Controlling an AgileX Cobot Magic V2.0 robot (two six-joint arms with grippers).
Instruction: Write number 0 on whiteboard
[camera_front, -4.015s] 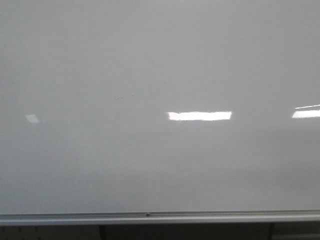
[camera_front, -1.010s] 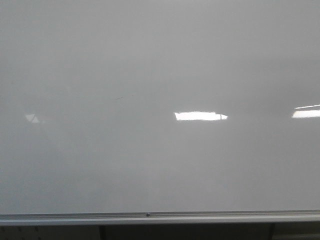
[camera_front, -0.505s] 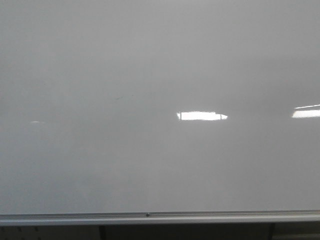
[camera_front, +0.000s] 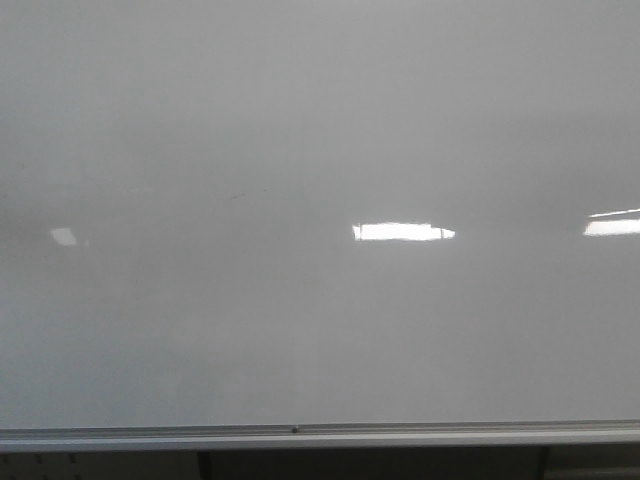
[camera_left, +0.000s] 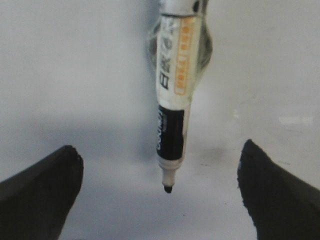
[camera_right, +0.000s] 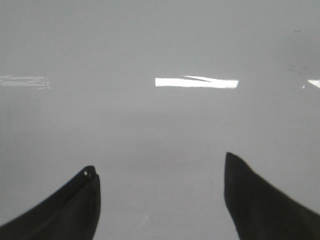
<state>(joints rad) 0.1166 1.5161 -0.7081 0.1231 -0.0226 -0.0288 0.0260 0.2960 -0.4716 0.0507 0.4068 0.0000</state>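
The whiteboard (camera_front: 320, 330) is a glossy pale grey board that fills the front view, with a silver rail (camera_front: 320, 436) along its bottom. No number 0 shows on it in any view. Neither arm shows in the front view. In the left wrist view my left gripper (camera_left: 159, 147) has its dark fingers wide apart. A marker (camera_left: 172, 100) with a white and black barrel hangs between them, fixed higher up and not touched by the fingers. Its black tip (camera_left: 167, 189) points back toward my left gripper. My right gripper (camera_right: 159, 162) is open and empty, facing the board (camera_right: 150, 130).
Bright rectangular light reflections lie on the board at the middle (camera_front: 402, 232), at the right edge (camera_front: 612, 226) and faintly at the left (camera_front: 63, 236). A tiny faint dark speck (camera_front: 236, 196) sits left of centre. Dark frame parts show below the rail.
The middle reflection has become shorter than 4 s ago. The small left reflection faded half a second ago and shows again. A faint dark shadow band now crosses the board.
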